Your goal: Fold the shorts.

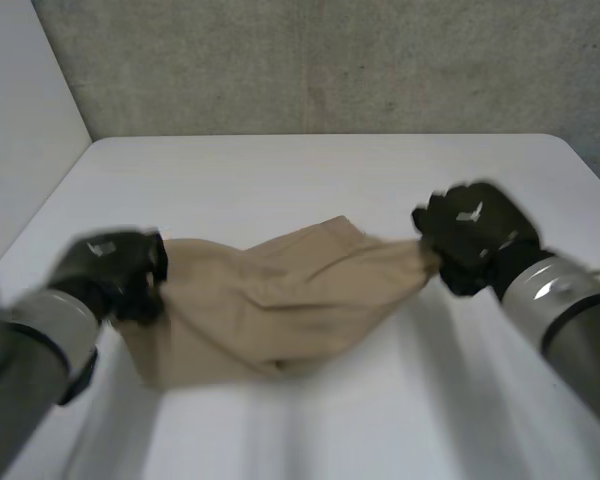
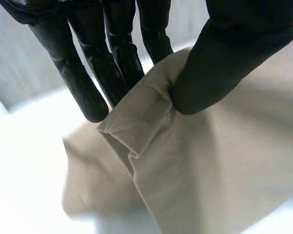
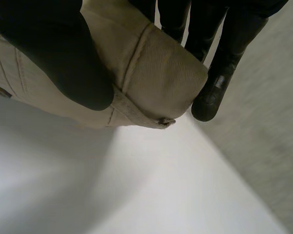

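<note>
The head camera looks down from behind, between the arms [image 1: 30,350], over the white desk [image 1: 330,170] toward a grey wall [image 1: 330,60]. Both wrist cameras sit close, sharing the tan shorts [image 1: 280,290] with it.

Left hand [image 1: 115,268] and right hand [image 1: 475,235], held well apart, each pinch an end of the shorts [image 1: 280,300].

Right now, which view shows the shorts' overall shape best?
The head view: the shorts stretch from the left hand to the right hand, with the whole outline visible. Each wrist view gives a close look at the end of the shorts its own hand pinches.
</note>
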`<act>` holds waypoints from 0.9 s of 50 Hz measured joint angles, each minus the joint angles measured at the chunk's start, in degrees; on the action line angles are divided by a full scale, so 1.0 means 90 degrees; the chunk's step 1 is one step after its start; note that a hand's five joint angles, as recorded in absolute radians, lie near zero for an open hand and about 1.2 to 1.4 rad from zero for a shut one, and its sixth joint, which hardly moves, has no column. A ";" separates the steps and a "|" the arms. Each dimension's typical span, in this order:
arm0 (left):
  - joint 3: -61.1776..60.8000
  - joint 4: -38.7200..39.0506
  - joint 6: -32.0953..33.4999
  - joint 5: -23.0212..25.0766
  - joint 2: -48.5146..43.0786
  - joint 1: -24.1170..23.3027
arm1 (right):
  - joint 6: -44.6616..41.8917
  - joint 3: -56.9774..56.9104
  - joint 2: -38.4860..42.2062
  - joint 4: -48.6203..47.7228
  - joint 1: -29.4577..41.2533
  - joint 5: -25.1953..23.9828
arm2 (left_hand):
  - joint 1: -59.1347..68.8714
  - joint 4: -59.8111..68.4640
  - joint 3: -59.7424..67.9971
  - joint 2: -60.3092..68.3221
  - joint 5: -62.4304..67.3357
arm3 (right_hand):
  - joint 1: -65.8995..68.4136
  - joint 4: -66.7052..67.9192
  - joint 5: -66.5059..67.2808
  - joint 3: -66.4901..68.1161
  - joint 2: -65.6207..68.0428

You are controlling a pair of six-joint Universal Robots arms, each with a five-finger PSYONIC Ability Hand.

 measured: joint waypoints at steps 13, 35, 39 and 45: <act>0.1481 -0.1547 0.0214 0.0335 0.2022 -0.0065 | -0.0438 -0.1632 -0.1659 0.2771 -0.0511 -0.0103 | 0.0000 0.0002 0.0004 0.0006 0.0000 | 0.0000 0.0004 0.0001 0.0000 0.0000; 0.2163 -0.0678 0.0714 0.0223 -0.2045 -0.0041 | -0.0895 -0.1371 0.1028 0.2427 -0.0663 -0.0315 | 0.0000 0.0002 0.0004 0.0008 -0.0001 | 0.0000 0.0006 0.0001 0.0077 0.0000; 0.3596 -0.0358 0.0709 -0.0062 -0.2720 -0.0042 | -0.0638 -0.2089 0.1345 0.1653 -0.0653 -0.0070 | 0.0000 0.0003 0.0006 0.0008 0.0000 | 0.0000 0.0007 0.0001 0.0077 0.0000; 0.5162 0.1027 0.0693 -0.0400 -0.2588 -0.0071 | 0.0041 -0.3275 0.1230 -0.0127 -0.0648 0.0519 | 0.0000 0.0003 0.0009 0.0008 0.0000 | 0.0000 0.0007 0.0001 0.0134 0.0000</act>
